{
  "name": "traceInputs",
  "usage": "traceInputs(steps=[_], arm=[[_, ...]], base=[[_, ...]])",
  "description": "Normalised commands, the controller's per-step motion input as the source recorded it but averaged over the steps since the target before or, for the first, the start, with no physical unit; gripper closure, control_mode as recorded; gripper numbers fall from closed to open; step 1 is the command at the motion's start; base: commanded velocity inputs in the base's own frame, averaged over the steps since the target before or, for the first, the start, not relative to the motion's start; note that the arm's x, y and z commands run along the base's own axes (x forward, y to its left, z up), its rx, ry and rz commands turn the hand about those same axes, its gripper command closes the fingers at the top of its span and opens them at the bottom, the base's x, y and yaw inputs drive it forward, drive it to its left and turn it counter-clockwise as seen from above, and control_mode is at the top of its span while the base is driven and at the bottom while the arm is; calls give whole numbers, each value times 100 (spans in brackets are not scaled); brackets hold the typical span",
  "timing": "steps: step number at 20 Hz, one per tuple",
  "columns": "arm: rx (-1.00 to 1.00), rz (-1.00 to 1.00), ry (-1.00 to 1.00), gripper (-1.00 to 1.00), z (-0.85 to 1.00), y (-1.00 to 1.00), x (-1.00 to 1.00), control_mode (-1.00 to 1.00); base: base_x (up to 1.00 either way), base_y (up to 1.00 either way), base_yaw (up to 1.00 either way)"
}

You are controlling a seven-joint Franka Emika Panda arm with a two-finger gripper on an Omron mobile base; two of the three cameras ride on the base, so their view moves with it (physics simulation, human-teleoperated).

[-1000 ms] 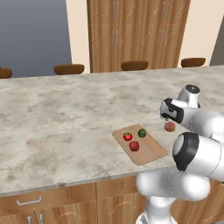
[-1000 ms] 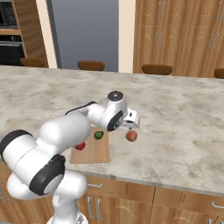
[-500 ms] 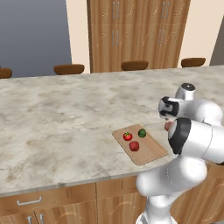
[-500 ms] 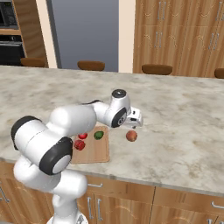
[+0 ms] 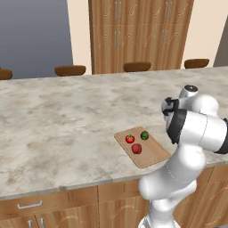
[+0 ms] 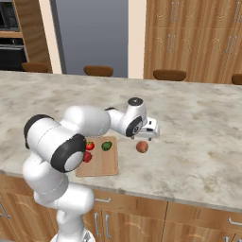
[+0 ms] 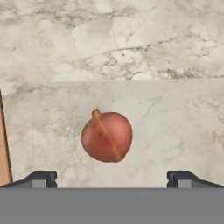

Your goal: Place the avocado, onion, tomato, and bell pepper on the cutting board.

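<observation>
At the bottom of the hand view the gripper [image 7: 111,177] stands released, its two dark fingertips [image 7: 41,178] spread wide at the lower left and lower right corners with nothing between them. Just above them, near the centre of that frame, the onion [image 7: 106,136] sits on the marble counter [image 7: 175,118], stem nub tilted to the upper left. The hand looks lined up over it, jaws wide enough to straddle the bulb, so a descent and a close seem to be the step in hand.

In the right base view the onion [image 6: 142,147] lies right of centre, apart from the cutting board [image 6: 101,165]. That board already carries the avocado [image 6: 107,145], the tomato [image 6: 90,145] and the bell pepper [image 6: 87,156], so the onion is the last piece left.
</observation>
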Motion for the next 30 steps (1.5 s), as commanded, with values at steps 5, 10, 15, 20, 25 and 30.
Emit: traceInputs(steps=[5, 10, 15, 20, 25, 30], arm=[[-1, 0, 2, -100, -15, 0, 19, -100], [-1, 0, 3, -100, -21, 0, 3, -100], [-2, 0, 4, -100, -26, 0, 1, -100], [-3, 0, 5, -100, -27, 2, 5, -100], [-3, 0, 4, -100, -30, 5, 9, -100], [-3, 0, 2, -100, -31, 0, 12, -100]], base=[[0, 0, 0], [0, 0, 0], [0, 0, 0], [0, 0, 0], [0, 0, 0], [0, 0, 0]])
